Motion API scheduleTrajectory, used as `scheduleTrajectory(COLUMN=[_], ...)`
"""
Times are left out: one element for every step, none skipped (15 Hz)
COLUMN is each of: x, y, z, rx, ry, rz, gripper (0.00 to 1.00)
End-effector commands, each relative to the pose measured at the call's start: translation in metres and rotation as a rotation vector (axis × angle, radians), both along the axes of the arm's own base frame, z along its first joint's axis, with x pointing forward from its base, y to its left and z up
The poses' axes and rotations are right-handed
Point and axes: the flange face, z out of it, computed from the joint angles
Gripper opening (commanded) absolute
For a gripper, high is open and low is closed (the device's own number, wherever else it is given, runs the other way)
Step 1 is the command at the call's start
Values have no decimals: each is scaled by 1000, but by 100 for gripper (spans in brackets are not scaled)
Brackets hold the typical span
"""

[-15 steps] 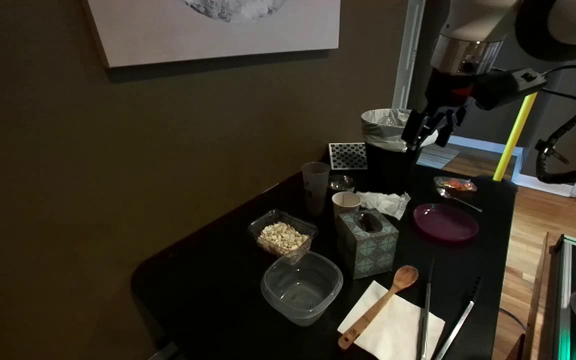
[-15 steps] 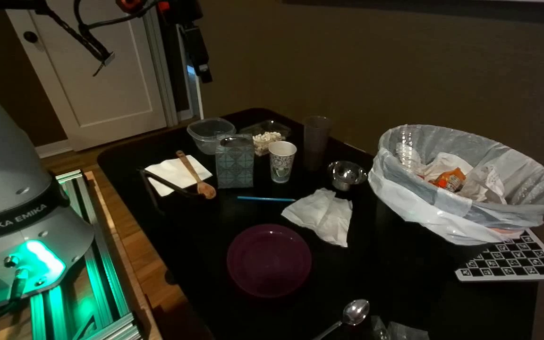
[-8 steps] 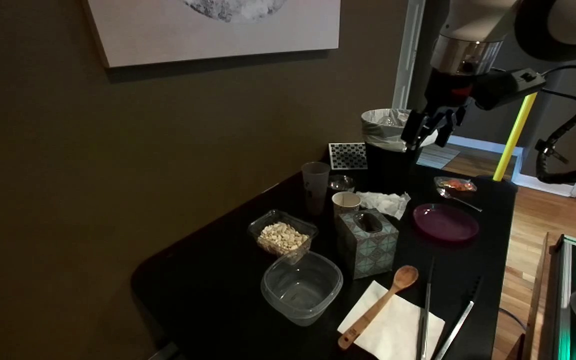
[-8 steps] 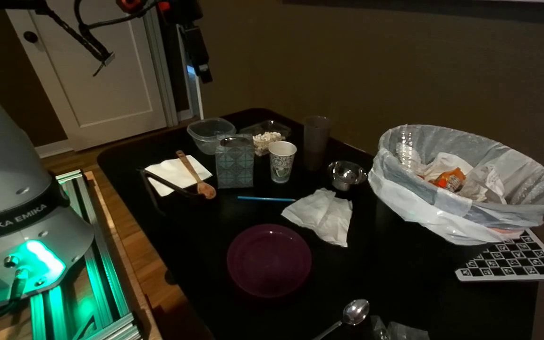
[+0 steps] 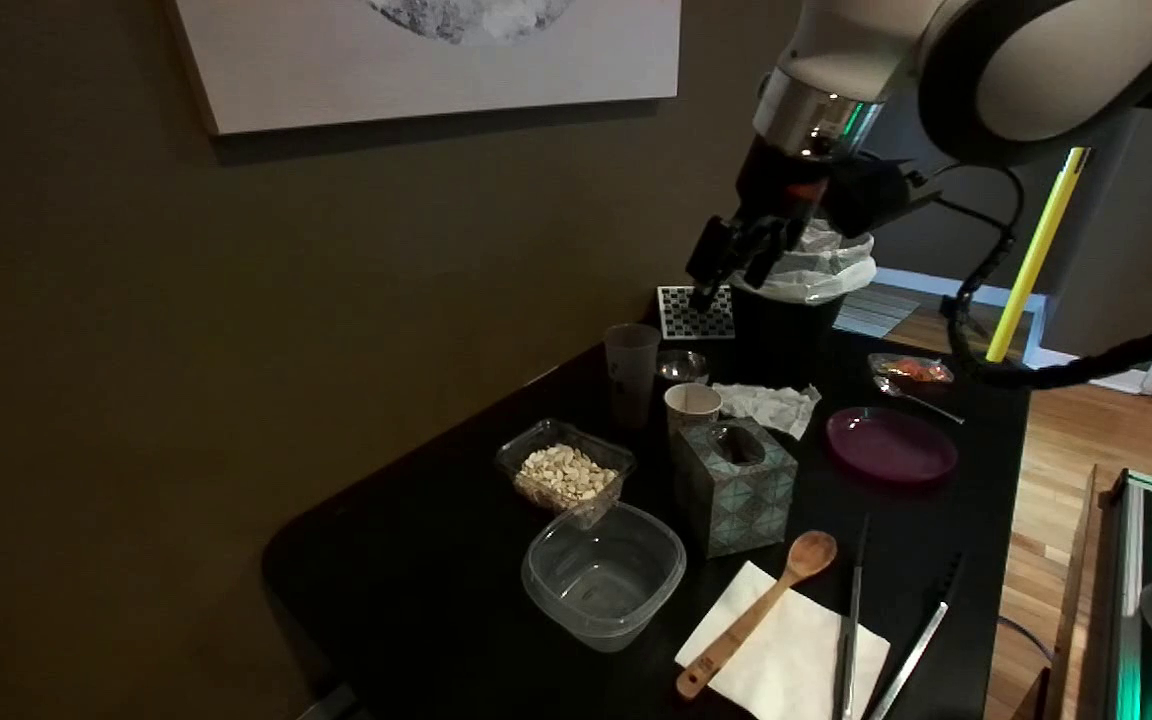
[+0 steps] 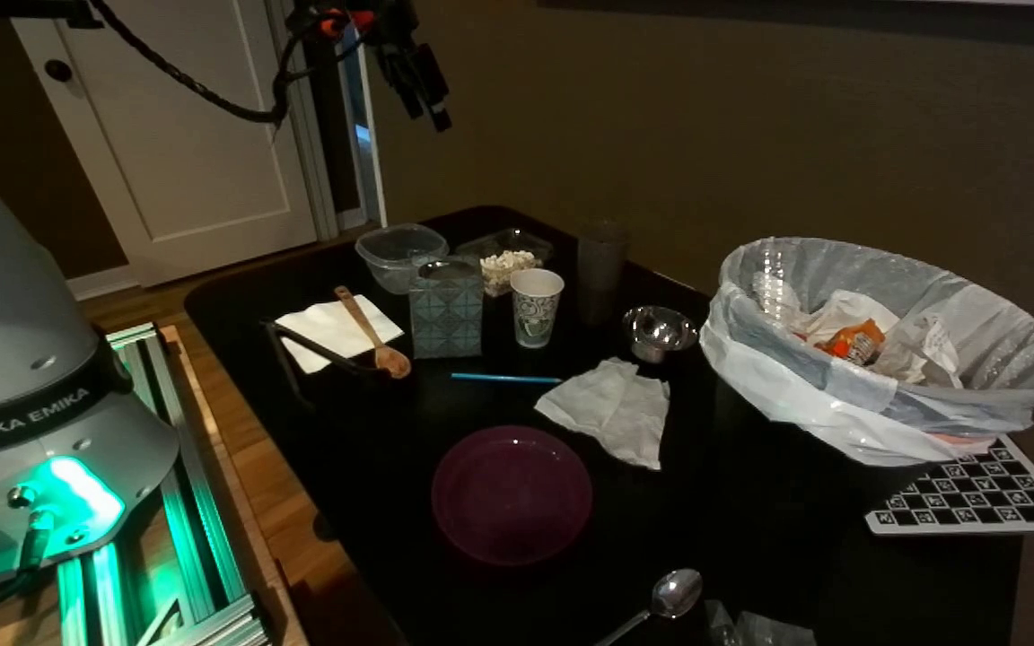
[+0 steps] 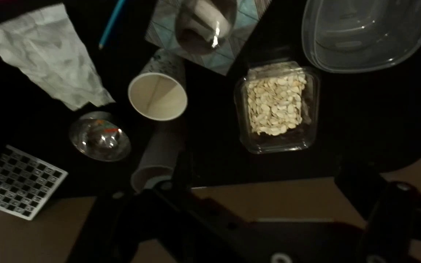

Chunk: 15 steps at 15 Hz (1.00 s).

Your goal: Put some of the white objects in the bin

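In an exterior view, well to the left of the pincer [image 6: 428, 117], the arm's pale grey base [image 6: 5, 350] reads "FRANKA EMIKA" in light letters on a dark band, above a green glow. Nearer, to the left of the pincer and below it, a wooden spoon [image 6: 362, 325] lies across a white napkin [image 6: 306, 330]; the dark mark [image 5: 704, 664] on its handle is too small for me to read. Under the pincer a clear square tub [image 6: 382, 269] stands on the black tabletop [image 6: 804, 529], just beside a tissue box [image 6: 447, 316] covered in geometric figures. The pincer hangs in the air, released, its jaws well apart. Below it and slightly right, the white objects [image 7: 275, 106] lie heaped in a clear container [image 7: 281, 149]; the wrist view shows them in line with the gap between the jaws. Farther right of the pincer, and lower, come a paper cup [image 6: 535, 309] with a swirling print, a tall translucent tumbler [image 6: 602, 269] and a shiny bowl [image 6: 659, 336]. Farthest right of the pincer stands the dark bin [image 5: 786, 335], its top wrapped in a pale liner [image 6: 804, 399], with an orange wrapper [image 6: 854, 343] and crumpled paper [image 6: 921, 354] inside. From under the liner juts a checked black-and-white card [image 6: 984, 493], small figures printed in its squares.
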Motion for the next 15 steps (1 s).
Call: scheduleTrajectory(x=[63,78,93,110,124,137,148,158,169,177,185,191,197,201,185], y=[27,30,30,30,32,33,37,42,47,54,60,69,77,84,69], z=[-20,-26,-33,-40,-49,-57,-67,-79,-87,-97,-103,-113,-121,-125,-112], rx=[14,5,-7,-27,-24,-33,-45,-68,-74,-81,-84,-93,-107,-112,-96], ry=[-6,-3,9,20,39,49,68,92,111,132,151,171,191,214,174], rz=[70,85,88,90,89,85,89,97,96,94,93,98,101,105,105], gripper=[100,100,100,100,100,100,100,100,100,100,100,100,100,100,100])
